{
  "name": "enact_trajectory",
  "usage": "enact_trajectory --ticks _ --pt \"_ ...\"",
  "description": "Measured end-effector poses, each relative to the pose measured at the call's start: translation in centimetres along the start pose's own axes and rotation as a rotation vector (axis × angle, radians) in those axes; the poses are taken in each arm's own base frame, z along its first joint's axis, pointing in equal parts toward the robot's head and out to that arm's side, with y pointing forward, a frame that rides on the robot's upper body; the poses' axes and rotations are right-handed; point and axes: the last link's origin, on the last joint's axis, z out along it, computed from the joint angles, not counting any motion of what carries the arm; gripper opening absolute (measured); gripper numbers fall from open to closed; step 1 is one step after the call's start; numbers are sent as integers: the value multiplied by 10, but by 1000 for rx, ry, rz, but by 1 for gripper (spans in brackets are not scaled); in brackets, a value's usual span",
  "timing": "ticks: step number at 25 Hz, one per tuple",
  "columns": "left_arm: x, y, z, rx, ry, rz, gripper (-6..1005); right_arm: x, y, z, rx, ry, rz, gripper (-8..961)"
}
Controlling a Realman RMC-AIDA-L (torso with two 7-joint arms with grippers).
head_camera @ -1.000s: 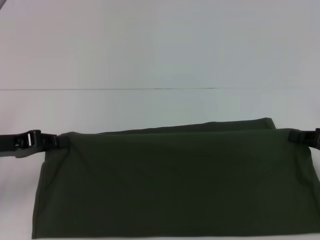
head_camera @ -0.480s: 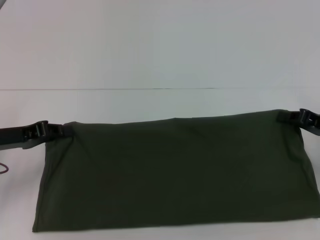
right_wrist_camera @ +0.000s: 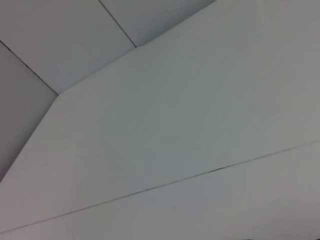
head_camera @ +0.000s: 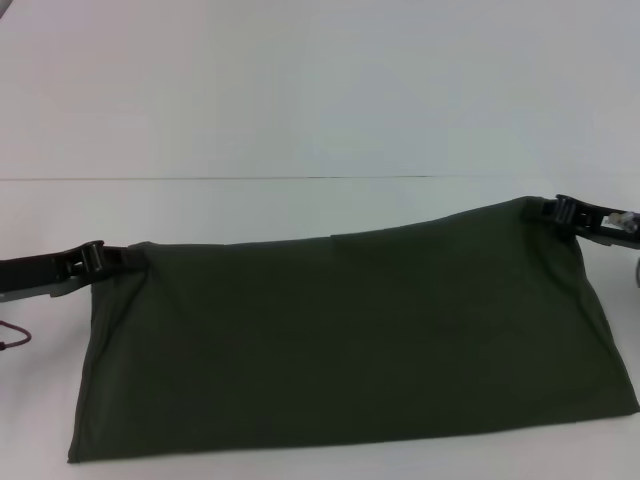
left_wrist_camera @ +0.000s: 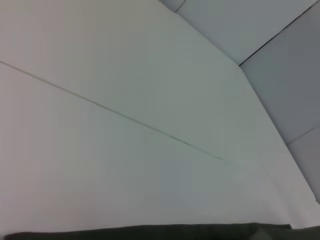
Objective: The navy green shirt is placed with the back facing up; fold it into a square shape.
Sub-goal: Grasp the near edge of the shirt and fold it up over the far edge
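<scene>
Both grippers, left [head_camera: 125, 258] and right [head_camera: 548, 209], have jaws clenched on the shirt's [head_camera: 350, 340] far corners.

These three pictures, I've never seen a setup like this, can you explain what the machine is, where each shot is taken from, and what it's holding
This is a two-armed robot folding clothes on a white table. The wide picture comes from a camera on its head, looking down at the work. A dark green shirt, already folded into a long band, lies across the table. Each arm ends in a black end effector: the left end effector pinches the shirt's far corner on one side, and the right end effector pinches the opposite far corner, which sits farther back. The other two pictures come from cameras on the wrists. They show mostly bare tabletop; the left one catches a strip of the shirt's edge.
</scene>
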Motion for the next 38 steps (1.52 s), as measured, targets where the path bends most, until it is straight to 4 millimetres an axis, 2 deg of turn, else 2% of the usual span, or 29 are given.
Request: enact_trajectory --ticks 8,26,34,37,38 --pt "-4 -2 7 24 20 -12 62 9 6 21 75 6 -32 82" --pt "-10 -7 14 56 63 -17 62 13 1 24 109 -6 -14 85" --pt "-14 -12 12 66 174 2 149 13 0 21 94 -40 -12 87" --pt "-15 -16 9 71 219 -3 181 14 -2 19 86 -55 -1 196" --pt "-16 -17 8 74 226 -4 229 15 -2 19 83 -57 3 232"
